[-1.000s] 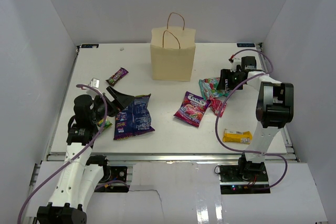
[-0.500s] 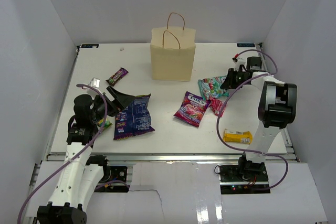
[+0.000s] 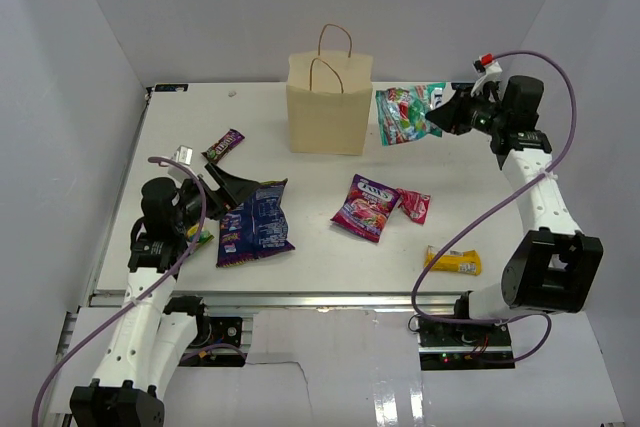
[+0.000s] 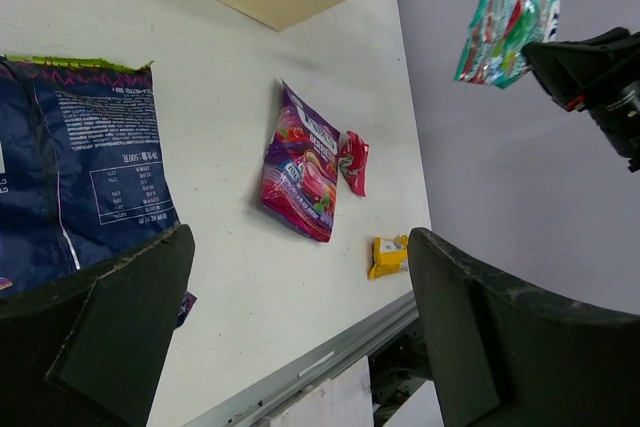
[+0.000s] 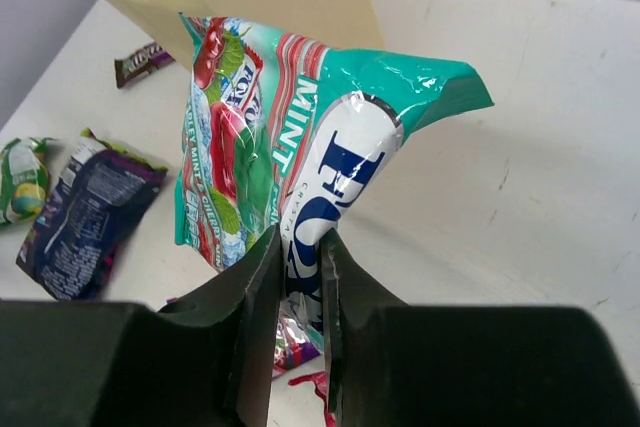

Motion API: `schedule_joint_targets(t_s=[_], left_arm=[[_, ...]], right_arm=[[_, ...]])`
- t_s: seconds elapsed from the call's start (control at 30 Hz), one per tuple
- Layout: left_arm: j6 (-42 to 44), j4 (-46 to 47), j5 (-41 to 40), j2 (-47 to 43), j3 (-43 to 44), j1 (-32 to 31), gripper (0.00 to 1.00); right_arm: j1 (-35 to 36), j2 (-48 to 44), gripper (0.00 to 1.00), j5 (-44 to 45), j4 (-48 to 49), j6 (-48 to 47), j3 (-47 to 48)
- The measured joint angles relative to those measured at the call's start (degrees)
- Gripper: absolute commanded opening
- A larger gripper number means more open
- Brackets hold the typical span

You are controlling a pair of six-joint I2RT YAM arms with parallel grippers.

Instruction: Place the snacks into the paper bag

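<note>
Right now your right gripper (image 5: 298,257) is pinching the green-red mint candy bag (image 5: 290,147) by one edge, its jaws pressed tight on the foil. In the overhead view this sits at the upper right. The candy bag hangs in the air above the table (image 3: 480,197), just beside the right side of the paper bag (image 3: 328,112) and close to its top edge. The paper bag stands upright at the upper centre with both handles up.

Below the candy bag, at centre right, the magenta candy bag (image 3: 365,207) lies flat, and the small pink packet (image 3: 414,205) touches its right side. The yellow bar (image 3: 452,262) lies alone at the lower right, well apart from both.

Your left gripper (image 4: 300,242) is at the lower left of the overhead view. Its fingers are spread wide and hold nothing. It sits at the upper left corner of the large blue-purple bag (image 3: 255,222), which lies flat. The fingers do not touch that bag. The green packet (image 3: 203,238) peeks out beside the left arm. The dark purple bar (image 3: 223,145) lies further up on the left, apart from the rest.
</note>
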Motion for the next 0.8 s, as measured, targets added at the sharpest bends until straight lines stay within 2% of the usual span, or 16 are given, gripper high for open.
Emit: schedule_joint_targets(t_s=[0.13, 0.23, 0.37, 0.47, 0.63, 0.8], left_arm=[[0.4, 0.5, 0.7, 1.8, 0.0, 0.0, 0.98], [0.4, 0.7, 1.1, 2.4, 0.0, 0.0, 0.98], [0.4, 1.6, 1.4, 2.1, 0.0, 0.0, 0.98], [0.1, 1.7, 1.6, 1.8, 0.0, 0.0, 0.98], [-0.8, 1.8, 1.9, 1.1, -0.2, 0.0, 0.98], [-1.2, 1.8, 2.1, 0.0, -0.6, 0.0, 0.98]], right_arm=[[1.5, -0.5, 0.08, 2.1, 0.1, 2.0, 5.9], [3.7, 1.0, 0.08, 4.6, -0.2, 1.9, 13.6], [9.7, 6.7, 0.08, 8.9, 0.2, 0.5, 28.5], [15.0, 10.9, 0.08, 12.8, 0.7, -2.3, 35.9], [21.8, 19.0, 0.08, 19.7, 0.2, -7.9, 43.9], [23.9, 24.7, 0.08, 25.3, -0.3, -12.5, 46.2]])
